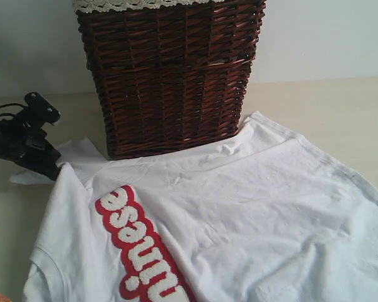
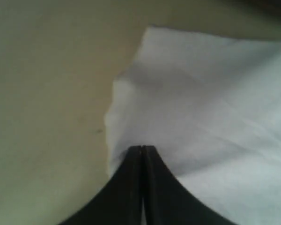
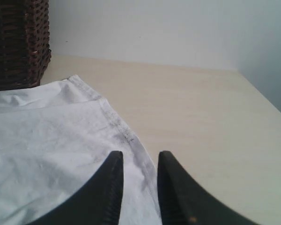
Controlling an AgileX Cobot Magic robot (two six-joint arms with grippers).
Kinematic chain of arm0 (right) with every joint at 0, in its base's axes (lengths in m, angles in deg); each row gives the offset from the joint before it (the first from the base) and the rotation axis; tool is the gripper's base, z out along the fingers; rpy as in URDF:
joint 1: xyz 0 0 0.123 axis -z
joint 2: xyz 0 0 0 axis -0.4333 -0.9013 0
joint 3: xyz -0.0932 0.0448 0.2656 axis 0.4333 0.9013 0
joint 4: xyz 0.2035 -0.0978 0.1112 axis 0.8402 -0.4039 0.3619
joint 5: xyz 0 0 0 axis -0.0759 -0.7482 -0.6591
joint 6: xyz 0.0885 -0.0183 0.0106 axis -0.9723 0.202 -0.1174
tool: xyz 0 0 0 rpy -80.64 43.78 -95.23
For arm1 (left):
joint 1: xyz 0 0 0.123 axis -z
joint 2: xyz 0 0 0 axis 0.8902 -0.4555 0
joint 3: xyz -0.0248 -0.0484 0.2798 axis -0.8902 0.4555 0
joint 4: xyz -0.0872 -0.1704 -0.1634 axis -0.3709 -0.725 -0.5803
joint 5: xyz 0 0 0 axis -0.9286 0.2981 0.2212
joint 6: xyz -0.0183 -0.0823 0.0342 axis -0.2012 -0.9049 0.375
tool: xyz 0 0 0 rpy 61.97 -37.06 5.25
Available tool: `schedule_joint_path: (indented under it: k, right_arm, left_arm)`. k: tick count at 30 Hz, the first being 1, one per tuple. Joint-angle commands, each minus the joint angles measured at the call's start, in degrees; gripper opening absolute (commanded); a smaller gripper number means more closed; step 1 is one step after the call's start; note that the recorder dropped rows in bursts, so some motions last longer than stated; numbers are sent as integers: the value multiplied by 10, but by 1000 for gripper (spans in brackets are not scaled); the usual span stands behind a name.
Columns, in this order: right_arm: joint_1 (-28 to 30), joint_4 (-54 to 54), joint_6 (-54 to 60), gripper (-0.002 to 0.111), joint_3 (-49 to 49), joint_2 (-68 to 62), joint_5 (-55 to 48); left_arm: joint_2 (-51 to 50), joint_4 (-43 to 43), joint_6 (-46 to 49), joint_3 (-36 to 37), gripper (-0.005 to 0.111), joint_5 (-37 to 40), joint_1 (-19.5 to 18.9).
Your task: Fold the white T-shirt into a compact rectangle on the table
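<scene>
The white T-shirt (image 1: 239, 207) lies spread on the table (image 1: 321, 107), with its red patch of fuzzy white letters (image 1: 138, 251) facing up at the lower left. My left gripper (image 1: 53, 171) is at the shirt's left sleeve. In the left wrist view its jaws (image 2: 142, 147) are shut together on the edge of the white fabric (image 2: 201, 103), which bunches at the tips. My right gripper (image 3: 140, 157) is open and hovers well above the table, pointing nearly level. It is outside the exterior view.
A dark wicker basket (image 1: 170, 75) with cream lace trim stands behind the shirt, touching its far edge; it also shows in the right wrist view (image 3: 18, 42). A pale wall (image 1: 327, 38) rises behind the table. Bare table lies to the shirt's right.
</scene>
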Motion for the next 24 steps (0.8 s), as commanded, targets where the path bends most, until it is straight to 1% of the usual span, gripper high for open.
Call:
schedule_joint_path:
  k: [1, 4, 6, 7, 9, 11, 13, 15, 17, 18, 19, 21, 24]
  right_arm:
    - [2, -5, 0, 28, 3, 4, 4]
    - [2, -5, 0, 28, 3, 4, 4]
    - [2, -5, 0, 28, 3, 4, 4]
    - [2, -5, 0, 28, 3, 4, 4]
    - [2, -5, 0, 28, 3, 4, 4]
    - [2, -5, 0, 28, 3, 4, 4]
    - [2, -5, 0, 28, 3, 4, 4]
    - [2, -5, 0, 28, 3, 4, 4]
    - [2, -5, 0, 28, 3, 4, 4]
    - [2, -5, 0, 28, 3, 4, 4]
    - [2, -5, 0, 28, 3, 4, 4]
    - [2, -5, 0, 28, 3, 4, 4]
    - [2, -5, 0, 28, 3, 4, 4]
  left_arm:
    - [-17, 45, 3, -52, 0, -15, -21]
    - [-11, 52, -2, -71, 0, -3, -21]
    - [3, 28, -14, -72, 0, -3, -21]
    - [13, 7, -34, -72, 2, -11, -23]
    - [36, -26, -86, -72, 9, -21, -33]
    - [67, -31, -165, -64, 21, -5, -54]
    - [102, -8, -246, -43, 31, 68, -83]
    - [135, 73, -333, -13, 38, 229, -125]
    - [151, 151, -415, 14, 41, 371, -164]
    - [153, 188, -453, 32, 41, 428, -180]
    - [153, 211, -478, 53, 41, 464, -192]
    - [153, 235, -498, 104, 41, 485, -212]
    - [153, 236, -482, 171, 41, 468, -217]
